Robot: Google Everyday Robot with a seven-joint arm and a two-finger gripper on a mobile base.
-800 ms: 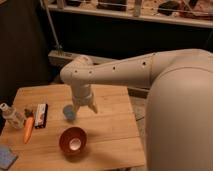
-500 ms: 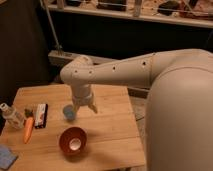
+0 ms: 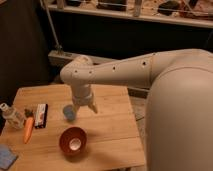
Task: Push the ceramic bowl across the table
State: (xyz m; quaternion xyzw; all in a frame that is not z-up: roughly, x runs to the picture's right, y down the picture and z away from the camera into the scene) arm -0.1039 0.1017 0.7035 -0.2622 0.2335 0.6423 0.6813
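The gripper hangs over the middle of the table with its fingers spread wide, holding nothing. A small blue cup stands just beside it. The ceramic bowl sits upright near the table's front edge, clear of the gripper.

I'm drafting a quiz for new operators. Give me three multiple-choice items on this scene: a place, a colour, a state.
1. Where on the table is the ceramic bowl?
A. near the front edge, nearer the camera than the gripper
B. at the far left corner
C. against the back edge
2. What colour is the small cup beside the gripper?
A. green
B. light blue
C. black
3. What is the gripper's state?
A. shut on the bowl
B. shut on the cup
C. open, holding nothing
Answers: 1 A, the bowl lies by the near edge, while the gripper hangs over the table's middle. 2 B, its wall is pale blue. 3 C, the fingers stand spread, gripping neither.
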